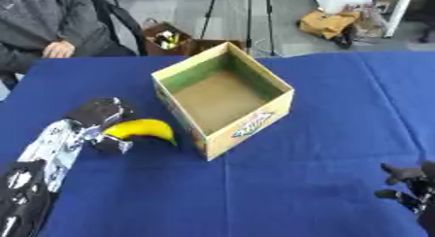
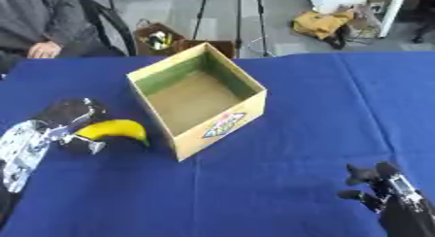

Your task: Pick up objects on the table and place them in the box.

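Curling its fingers round the banana, the left hand holds it on the counter just left of the box; right hand idles, fingers relaxed.

One banana, one box (open-topped), two hands.

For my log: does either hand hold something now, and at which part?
The left hand grips the banana at its left end. The right hand holds nothing.

L arm: silver w/ black patches, black hand. R hand: black, silver trim.
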Available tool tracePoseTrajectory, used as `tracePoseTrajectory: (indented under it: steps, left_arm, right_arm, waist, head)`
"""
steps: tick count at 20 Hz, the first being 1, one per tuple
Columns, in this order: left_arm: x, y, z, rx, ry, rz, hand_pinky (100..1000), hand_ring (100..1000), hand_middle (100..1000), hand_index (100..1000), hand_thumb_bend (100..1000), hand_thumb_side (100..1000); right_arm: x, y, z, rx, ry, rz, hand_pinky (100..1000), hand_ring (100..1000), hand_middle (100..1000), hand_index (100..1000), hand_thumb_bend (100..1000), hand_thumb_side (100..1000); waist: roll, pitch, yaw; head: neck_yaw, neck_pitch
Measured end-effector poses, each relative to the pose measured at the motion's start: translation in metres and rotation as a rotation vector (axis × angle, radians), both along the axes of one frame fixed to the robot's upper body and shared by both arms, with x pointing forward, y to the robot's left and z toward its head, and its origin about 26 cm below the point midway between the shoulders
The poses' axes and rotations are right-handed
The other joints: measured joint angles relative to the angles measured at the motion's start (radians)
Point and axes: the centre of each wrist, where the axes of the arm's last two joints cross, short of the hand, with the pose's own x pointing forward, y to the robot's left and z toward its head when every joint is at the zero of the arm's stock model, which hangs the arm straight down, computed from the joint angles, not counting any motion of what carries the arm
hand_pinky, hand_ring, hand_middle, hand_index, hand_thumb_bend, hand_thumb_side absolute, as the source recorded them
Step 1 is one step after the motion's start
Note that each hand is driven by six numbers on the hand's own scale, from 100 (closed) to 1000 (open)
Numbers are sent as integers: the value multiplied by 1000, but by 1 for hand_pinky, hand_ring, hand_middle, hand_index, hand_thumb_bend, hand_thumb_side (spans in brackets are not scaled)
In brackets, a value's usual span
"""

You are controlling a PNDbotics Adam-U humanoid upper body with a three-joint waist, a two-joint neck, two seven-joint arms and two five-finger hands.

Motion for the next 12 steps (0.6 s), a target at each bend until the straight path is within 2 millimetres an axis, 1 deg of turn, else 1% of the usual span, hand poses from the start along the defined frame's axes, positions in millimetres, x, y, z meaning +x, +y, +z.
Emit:
tracePoseTrajectory:
  steps: [5, 6, 12]
  left_arm:
    - [0, 0, 0, -6, 1, 5, 673, 519, 484, 669, 115, 127]
    - [0, 0, 0, -7, 2, 5, 669, 511, 475, 657, 100, 129]
    - [0, 0, 2, -20, -4, 7, 663, 496, 459, 638, 100, 147]
  right_arm:
    - [0, 0, 0, 0, 1, 1, 650, 965, 538, 624, 100, 772]
    - [0, 0, 0, 0, 1, 1, 650, 965, 538, 624, 100, 772]
    - [0, 0, 0, 0, 1, 1, 650, 965, 538, 624, 100, 771]
  waist:
    - [0, 0, 0]
    - [0, 0, 0]
    - [0, 0, 0]
  head:
    - [0, 0]
    - [0, 0]
    - [0, -4]
